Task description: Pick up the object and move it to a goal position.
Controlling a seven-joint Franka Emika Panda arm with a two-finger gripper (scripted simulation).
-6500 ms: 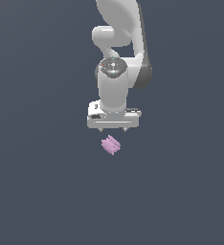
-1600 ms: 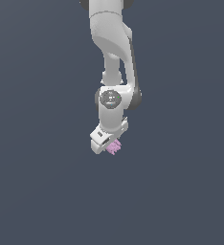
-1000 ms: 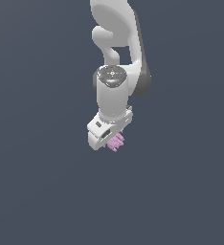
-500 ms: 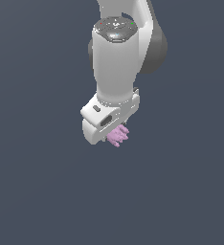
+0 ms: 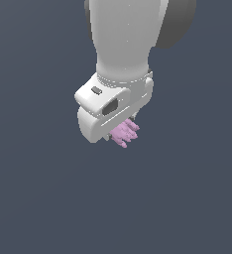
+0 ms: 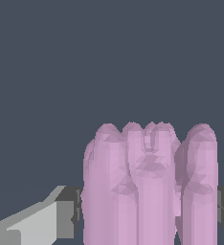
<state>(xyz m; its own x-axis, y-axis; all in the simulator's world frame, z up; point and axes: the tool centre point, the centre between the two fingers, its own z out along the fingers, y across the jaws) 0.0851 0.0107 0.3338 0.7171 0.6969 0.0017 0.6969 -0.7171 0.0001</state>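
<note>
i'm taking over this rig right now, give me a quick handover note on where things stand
End effector: shut on the pink object, a finger pressed against each side in the wrist view.
Object: held under the white hand, its ridged nubs poking out past the end effector; nothing touches it from below in either view.
Done: the grasp, and the object looks to be carried clear of any surface.
Left: bring it to the goal position. No goal marker shows in either view, so confirm the target before moving.
</note>
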